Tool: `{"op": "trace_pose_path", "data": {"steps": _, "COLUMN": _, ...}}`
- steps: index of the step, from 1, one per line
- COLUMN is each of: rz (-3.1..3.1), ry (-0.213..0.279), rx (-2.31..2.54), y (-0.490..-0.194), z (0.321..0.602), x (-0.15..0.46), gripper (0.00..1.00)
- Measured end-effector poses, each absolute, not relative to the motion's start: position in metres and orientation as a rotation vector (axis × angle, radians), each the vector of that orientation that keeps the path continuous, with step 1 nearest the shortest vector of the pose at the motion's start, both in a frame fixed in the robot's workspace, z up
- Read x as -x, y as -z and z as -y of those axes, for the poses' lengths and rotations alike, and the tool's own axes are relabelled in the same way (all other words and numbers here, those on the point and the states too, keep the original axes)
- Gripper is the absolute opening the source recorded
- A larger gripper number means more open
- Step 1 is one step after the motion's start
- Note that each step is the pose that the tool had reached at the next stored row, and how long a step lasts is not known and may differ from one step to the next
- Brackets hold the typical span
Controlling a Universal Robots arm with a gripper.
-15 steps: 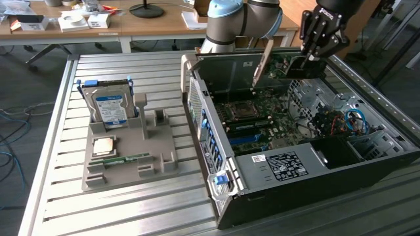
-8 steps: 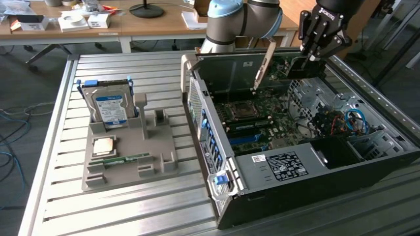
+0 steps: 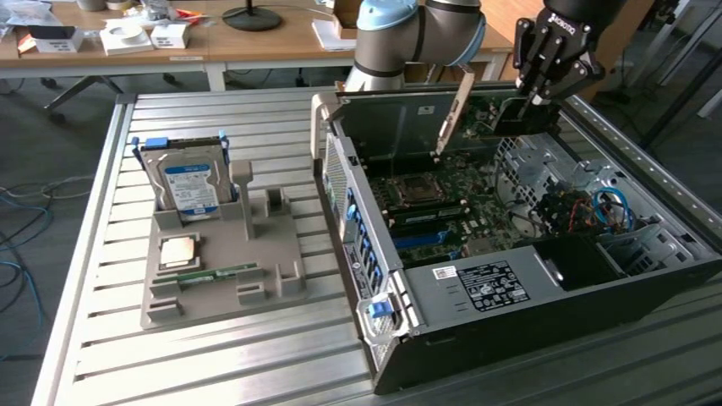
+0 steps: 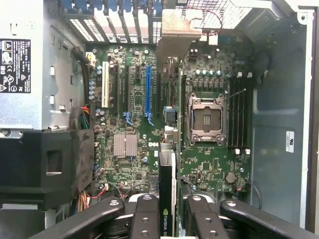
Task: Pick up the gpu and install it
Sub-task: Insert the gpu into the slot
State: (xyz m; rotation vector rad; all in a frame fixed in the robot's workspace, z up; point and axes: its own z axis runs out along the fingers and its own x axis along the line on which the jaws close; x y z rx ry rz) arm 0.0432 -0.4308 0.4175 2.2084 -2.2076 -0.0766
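You have the gripper [image 3: 539,97] above the open computer case [image 3: 390,355], its fingers [image 4: 146,219] clenched on the gpu [image 3: 496,118] — the dark card hangs on edge between them, clear of the board, with its silver bracket [image 3: 455,114] at the end away from the grip. From the wrist you look down along the card's edge at the motherboard [image 4: 124,149]; the card lines up between the long blue slot [image 4: 148,94] and the processor socket [image 4: 206,117]. On the slatted table [image 3: 101,338], the grey holder [image 3: 270,283] carries the hard drive [image 3: 189,186] upright and the memory stick [image 3: 215,274] standing on its long edge.
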Motion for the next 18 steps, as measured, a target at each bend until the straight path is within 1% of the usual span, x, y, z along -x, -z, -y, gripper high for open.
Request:
{"op": "trace_pose_path", "data": {"steps": 15, "rz": 2.192, "ry": 0.073, "rx": -2.228, "y": -0.4171, "z": 0.4308, "x": -0.0367, "gripper": 0.26}}
{"op": "trace_pose_path", "data": {"steps": 18, "rz": 2.198, "ry": 0.062, "rx": -2.234, "y": -0.4171, "z": 0.4308, "x": -0.0341, "gripper": 0.26}}
